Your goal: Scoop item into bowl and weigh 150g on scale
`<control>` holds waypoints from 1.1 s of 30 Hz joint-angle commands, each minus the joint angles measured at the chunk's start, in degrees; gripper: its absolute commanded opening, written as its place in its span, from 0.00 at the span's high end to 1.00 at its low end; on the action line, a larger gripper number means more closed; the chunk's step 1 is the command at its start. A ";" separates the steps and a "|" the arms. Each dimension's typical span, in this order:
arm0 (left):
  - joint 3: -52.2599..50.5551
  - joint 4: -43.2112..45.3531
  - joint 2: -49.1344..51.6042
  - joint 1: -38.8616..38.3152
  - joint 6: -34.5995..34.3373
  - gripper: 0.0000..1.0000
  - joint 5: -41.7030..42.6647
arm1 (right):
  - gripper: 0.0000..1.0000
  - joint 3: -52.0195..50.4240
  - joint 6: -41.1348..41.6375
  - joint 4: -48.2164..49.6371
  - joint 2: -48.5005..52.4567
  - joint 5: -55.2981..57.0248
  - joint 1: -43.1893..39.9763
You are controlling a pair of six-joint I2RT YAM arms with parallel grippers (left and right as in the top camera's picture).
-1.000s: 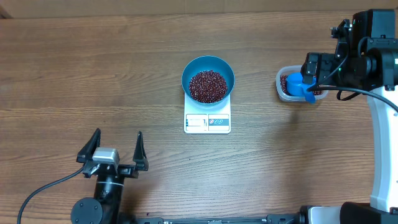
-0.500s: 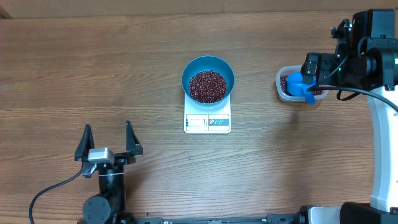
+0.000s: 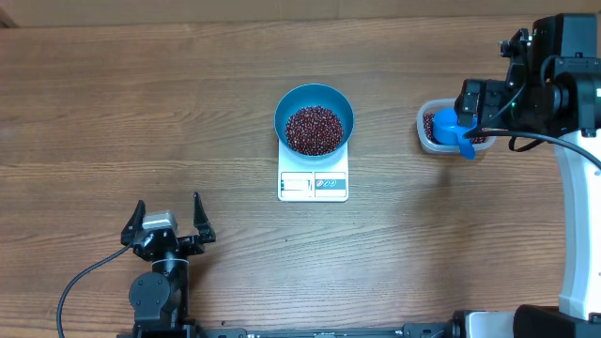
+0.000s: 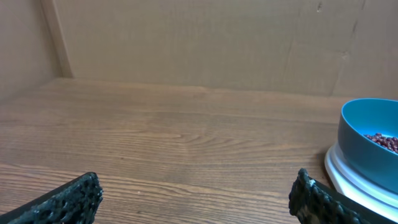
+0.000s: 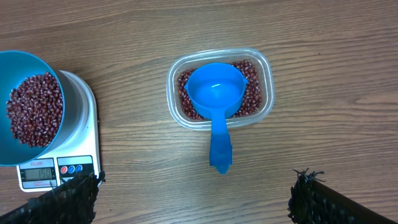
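- The beans (image 3: 314, 130) are heaped in the bowl (image 3: 315, 93), which is set on the scale (image 3: 313, 185) near the middle of the desk (image 3: 141, 94); more beans are seen in the tub (image 5: 268, 93), well off to the right.
- The scoop (image 5: 215, 93) is laid empty in the tub, cup upward, its handle reaching out over the rim.
- The left claw (image 3: 169, 202) is spread wide and empty over bare desk, well apart from the scale. The right claw (image 5: 194, 186) is likewise spread and empty, high above the tub and scoop.
- The step in hand is judged to be the weight check; the display is too small to be read.
- If the weight is short, the thin flat handle would have to be pinched by the right claw and a small top-up carried level.
- Smooth blue plastic is used for the deep round bowl and the scoop. The tub is clear and rounded-rectangular, the scale flat, white and square. The beans are tiny, oval and loose, and the desk is grained wood.
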 commanded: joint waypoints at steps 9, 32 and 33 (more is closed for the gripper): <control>-0.20 -0.31 -0.48 0.33 -0.17 0.01 4.13 | 0.00 1.03 -0.24 0.20 -0.37 -0.48 -0.33; -0.20 -0.31 -0.48 0.33 -0.17 0.00 4.13 | 0.00 1.03 -0.24 0.20 -0.37 -0.48 -0.33; -0.20 -0.31 -0.48 0.33 -0.17 0.00 4.13 | 0.00 1.03 -0.24 0.20 -0.37 -0.48 -0.33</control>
